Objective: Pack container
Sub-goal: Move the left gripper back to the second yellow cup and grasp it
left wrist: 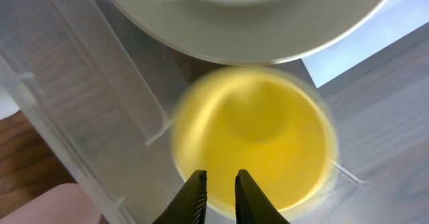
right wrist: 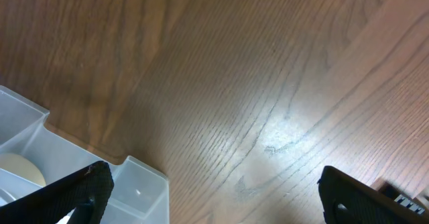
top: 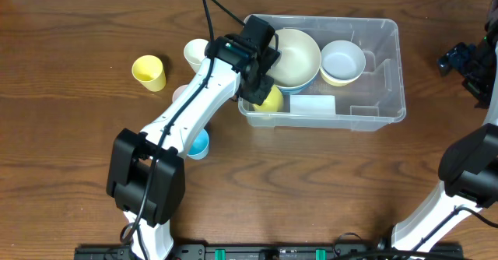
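The clear plastic container (top: 401,73) stands at the back centre-right of the table. It holds a large cream bowl (top: 296,56), a smaller white bowl (top: 343,61), a white label (top: 313,104) and a yellow cup (top: 271,99) in its front left corner. My left gripper (top: 261,81) hovers over that corner. In the left wrist view the left gripper (left wrist: 220,177) has its jaws a narrow gap apart above the blurred yellow cup (left wrist: 255,137), beside the container wall (left wrist: 80,103). My right gripper (right wrist: 214,190) stands wide open over bare table, right of the container's corner (right wrist: 141,184).
Left of the container stand a yellow cup (top: 149,72) and a cream cup (top: 196,54). A pink cup (top: 180,95) shows partly under my left arm, and a blue cup (top: 198,145) stands nearer the front. The right arm (top: 467,61) is at the far right edge.
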Tool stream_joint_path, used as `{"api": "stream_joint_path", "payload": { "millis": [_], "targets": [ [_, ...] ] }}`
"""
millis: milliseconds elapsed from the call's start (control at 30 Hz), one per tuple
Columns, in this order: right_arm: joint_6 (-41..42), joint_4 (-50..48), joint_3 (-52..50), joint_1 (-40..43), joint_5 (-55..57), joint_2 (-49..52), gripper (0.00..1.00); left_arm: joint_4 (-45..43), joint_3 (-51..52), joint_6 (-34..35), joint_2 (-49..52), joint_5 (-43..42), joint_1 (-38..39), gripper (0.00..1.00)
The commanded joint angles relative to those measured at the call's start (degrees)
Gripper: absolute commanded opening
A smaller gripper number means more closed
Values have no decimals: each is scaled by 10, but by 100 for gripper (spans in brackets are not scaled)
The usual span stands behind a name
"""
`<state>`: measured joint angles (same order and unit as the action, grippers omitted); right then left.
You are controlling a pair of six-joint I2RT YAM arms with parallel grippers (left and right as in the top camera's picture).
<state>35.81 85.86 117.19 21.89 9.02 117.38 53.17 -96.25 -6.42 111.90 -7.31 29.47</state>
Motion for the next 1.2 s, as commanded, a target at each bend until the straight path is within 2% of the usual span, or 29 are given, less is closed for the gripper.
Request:
{"api": "stream_joint_path", "payload": {
  "millis": [0, 367, 500, 600, 733, 767, 933, 1167],
  "targets": [
    [10, 0, -2, -2, 6, -1, 99, 3, -3, -6, 16, -2, 0, 17],
    [10, 0, -2, -2, 6, -1, 99, -5, -28, -5, 10, -1, -2, 22],
    [10, 0, -2, -2, 6, -1, 99, 8, -68, -5, -10, 4, -13, 33],
    [10, 0, -2, -2, 6, -1, 99, 26, -95, 0, -35, 10, -35, 34],
    [10, 0, -2, -2, 6, -1, 99, 37, -101, 29, -85, 10, -96, 79],
    [10, 0, -2, -2, 6, -1, 99, 43, -101, 43, -94, 10, -117, 85],
    [10, 0, -2, -2, 6, -1, 99, 92, -95, 92, -100, 9, -225, 95],
    [10, 0, -2, -2, 6, -1, 99, 96, -29, 130, -84, 9, -341, 96]
  ]
}}
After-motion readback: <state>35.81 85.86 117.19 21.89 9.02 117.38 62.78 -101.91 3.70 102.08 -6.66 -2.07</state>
